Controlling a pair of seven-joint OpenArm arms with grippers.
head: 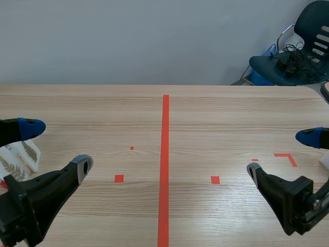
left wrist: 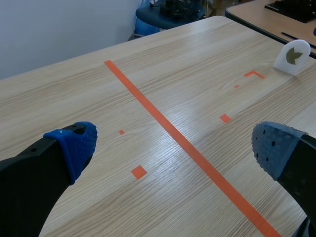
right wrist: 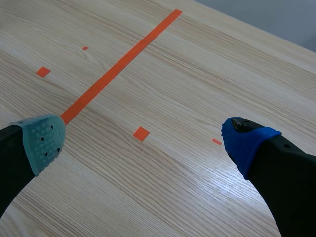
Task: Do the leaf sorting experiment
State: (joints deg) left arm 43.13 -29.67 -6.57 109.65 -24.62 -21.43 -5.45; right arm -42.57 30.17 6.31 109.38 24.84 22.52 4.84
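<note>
The left gripper and right gripper are hovering over the table, fingers spread wide, holding nothing. Fern cards are sitting at nine o'clock beside the left gripper. A leaf card is standing at its two o'clock.

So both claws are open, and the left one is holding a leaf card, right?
No. The left claw is open but empty: the left wrist view shows only bare table between its fingers. The leaf cards sit on the table near it.

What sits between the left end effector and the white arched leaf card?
Nothing: left wrist view shows bare wooden table and tape marks before the white arched card.
</note>
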